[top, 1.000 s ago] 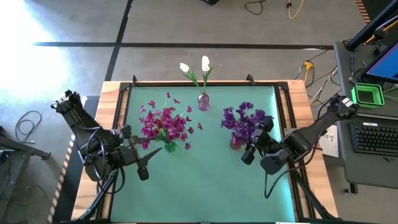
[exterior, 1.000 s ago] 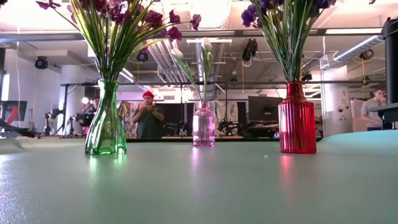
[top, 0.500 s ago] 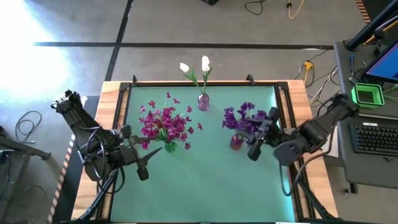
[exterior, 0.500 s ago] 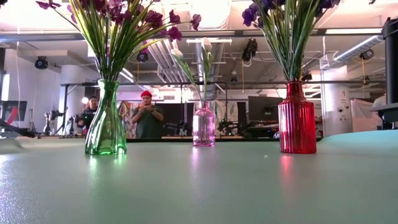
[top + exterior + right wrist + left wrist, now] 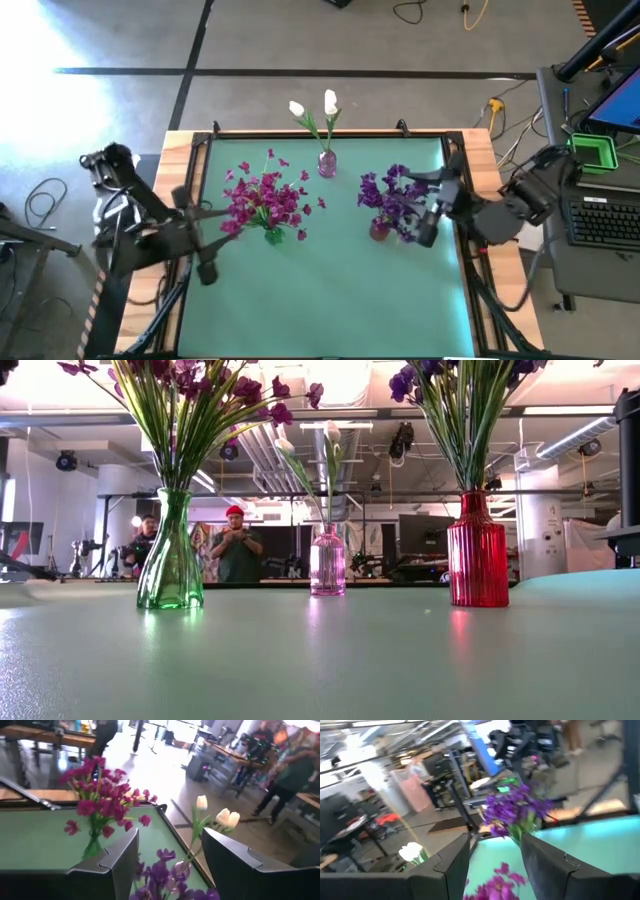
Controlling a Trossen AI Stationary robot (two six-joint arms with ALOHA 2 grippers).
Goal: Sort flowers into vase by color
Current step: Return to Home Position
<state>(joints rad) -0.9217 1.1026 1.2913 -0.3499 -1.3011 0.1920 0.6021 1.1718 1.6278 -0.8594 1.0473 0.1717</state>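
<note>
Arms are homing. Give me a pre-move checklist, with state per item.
1. Pink flowers in green vase: ok.
2. White tulips in pink-purple vase: ok.
3. Purple flowers in red vase: ok.
4. All three vases upright: ok.
5. Left gripper fingers open, nothing held: ok.
6. Right gripper fingers open, nothing held: ok. Clearance from the purple flowers beside it: cannot tell.
</note>
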